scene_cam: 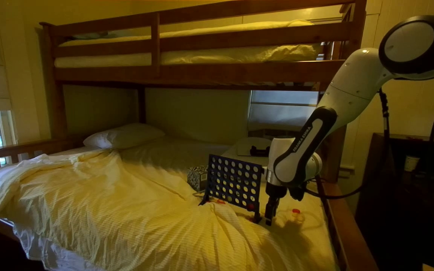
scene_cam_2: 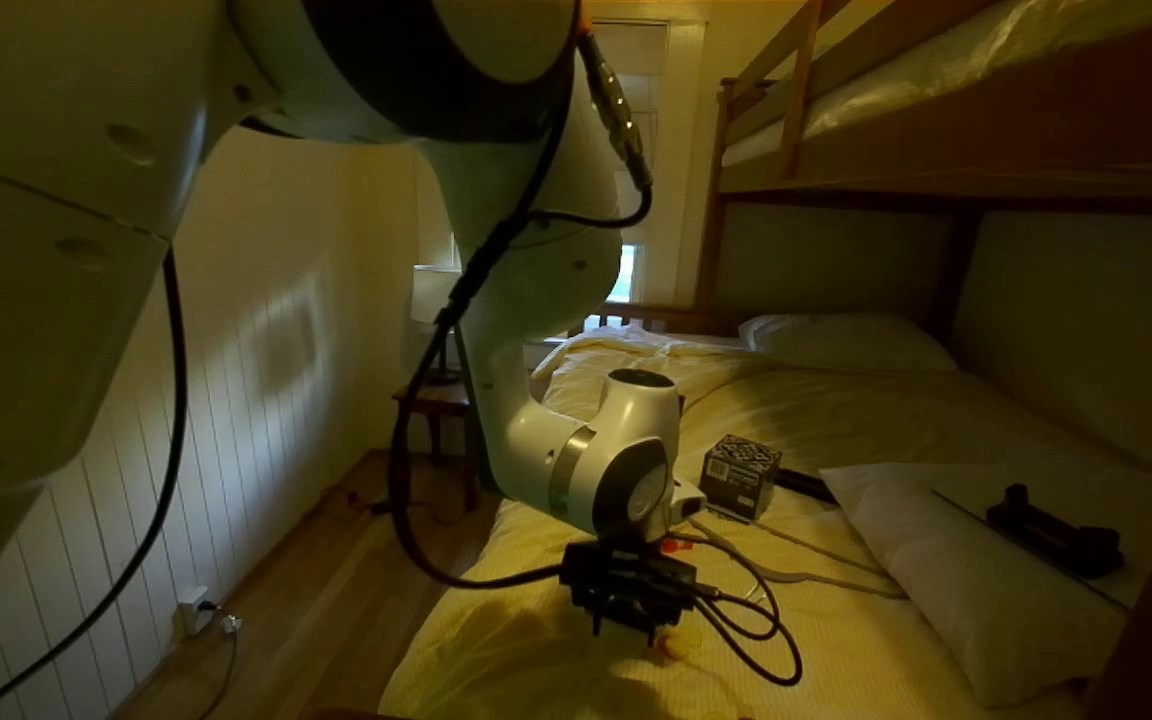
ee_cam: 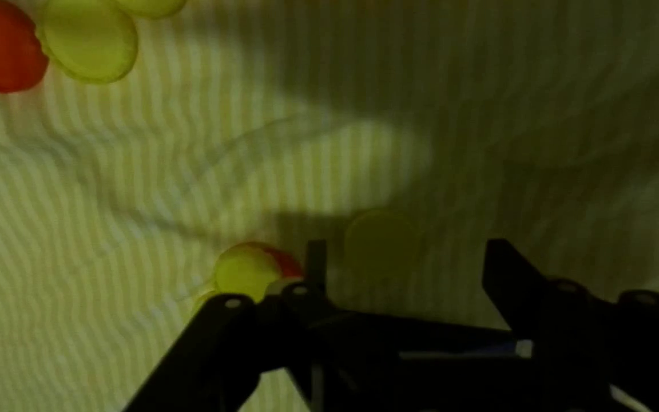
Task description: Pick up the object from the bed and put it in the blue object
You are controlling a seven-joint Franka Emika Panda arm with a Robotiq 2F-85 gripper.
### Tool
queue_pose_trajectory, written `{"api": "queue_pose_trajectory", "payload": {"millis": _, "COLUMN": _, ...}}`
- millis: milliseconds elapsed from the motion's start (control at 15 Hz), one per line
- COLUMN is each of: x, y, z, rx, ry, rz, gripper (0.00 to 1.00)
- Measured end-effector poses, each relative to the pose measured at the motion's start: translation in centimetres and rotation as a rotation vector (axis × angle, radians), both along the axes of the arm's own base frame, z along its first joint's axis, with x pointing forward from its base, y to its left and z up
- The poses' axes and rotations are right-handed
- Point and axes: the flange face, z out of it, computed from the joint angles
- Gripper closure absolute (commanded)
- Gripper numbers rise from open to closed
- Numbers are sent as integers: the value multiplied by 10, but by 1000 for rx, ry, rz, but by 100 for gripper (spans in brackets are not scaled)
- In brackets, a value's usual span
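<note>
1. Nearest in the wrist view, the end effector [ee_cam: 407, 252] is spread wide, holding nothing.
2. Between its fingertips [ee_cam: 316, 263] in that view, a shaded yellow disc [ee_cam: 382, 237] lies on the bed [scene_cam: 156, 210], the bench here. It is probably the target, so the pick is not yet made.
3. Just left sits a small pile of discs [ee_cam: 245, 272]; farther off, to the left, lies a red disc [ee_cam: 0, 48].
4. In an exterior view, the blue board [scene_cam: 234, 182] stands upright just left of the end effector; whether any discs fill it cannot be told. Grasp, lift and drop all remain.
</note>
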Motion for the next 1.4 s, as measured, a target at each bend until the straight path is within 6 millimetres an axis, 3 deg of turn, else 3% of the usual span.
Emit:
{"api": "queue_pose_trajectory", "payload": {"millis": 133, "x": 1, "y": -1, "z": -3, "rx": 1, "ry": 4, "rz": 2, "gripper": 73}}
{"api": "queue_pose_trajectory", "payload": {"millis": 333, "x": 2, "y": -1, "z": -9, "rx": 2, "ry": 11, "rz": 13, "gripper": 75}}
{"api": "queue_pose_trajectory", "payload": {"millis": 400, "x": 1, "y": -1, "z": -10, "rx": 2, "ry": 14, "rz": 17, "gripper": 72}}
{"api": "queue_pose_trajectory", "payload": {"millis": 467, "x": 1, "y": -1, "z": -12, "rx": 2, "ry": 16, "rz": 19, "gripper": 56}}
{"api": "queue_pose_trajectory", "payload": {"millis": 800, "x": 3, "y": -3, "z": -17, "rx": 3, "ry": 22, "rz": 26, "gripper": 22}}
{"api": "queue_pose_trajectory", "payload": {"millis": 867, "x": 3, "y": -4, "z": -18, "rx": 3, "ry": 22, "rz": 25, "gripper": 30}}
{"api": "queue_pose_trajectory", "payload": {"millis": 933, "x": 3, "y": -4, "z": -19, "rx": 3, "ry": 23, "rz": 24, "gripper": 51}}
{"api": "queue_pose_trajectory", "payload": {"millis": 1067, "x": 5, "y": -6, "z": -20, "rx": 3, "ry": 22, "rz": 23, "gripper": 58}}
{"api": "queue_pose_trajectory", "payload": {"millis": 1400, "x": 8, "y": -8, "z": -21, "rx": 2, "ry": 19, "rz": 22, "gripper": 94}}
